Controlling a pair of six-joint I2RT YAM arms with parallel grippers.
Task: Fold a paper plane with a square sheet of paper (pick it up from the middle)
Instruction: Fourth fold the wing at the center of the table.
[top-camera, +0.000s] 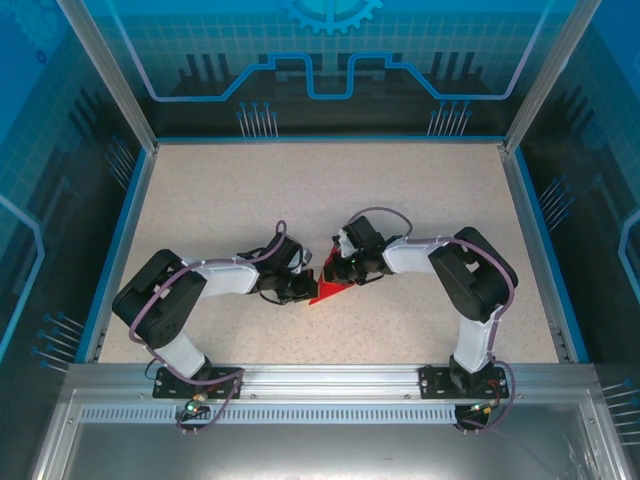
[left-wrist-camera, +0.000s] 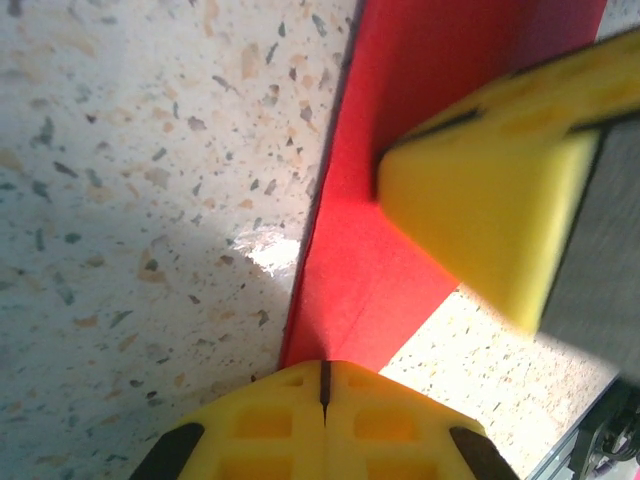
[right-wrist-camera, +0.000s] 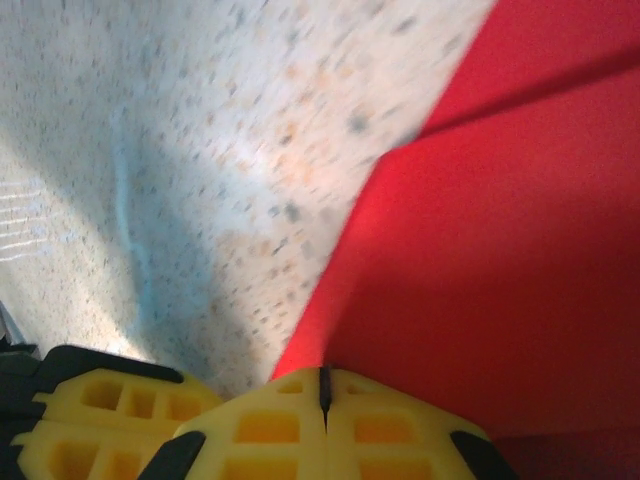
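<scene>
Paper (top-camera: 326, 290), folded to a red wedge, lies on the table (top-camera: 300, 190) between the arms. Left fingers (left-wrist-camera: 328, 372) are pinched shut on its crease end, and right fingers (right-wrist-camera: 328, 376) are shut on its other side. Best to hold the left pinch firm and slide the shut right fingers along the paper, so the crease stays straight and nothing tears

Top camera looked down from behind the near edge over the whole tabletop (top-camera: 330, 190). Both wrist cameras faced down, very close, sharing the red paper (left-wrist-camera: 370, 250).

Red paper (top-camera: 330, 292) (seemingly folded) over speckled table (top-camera: 330, 200).
</scene>
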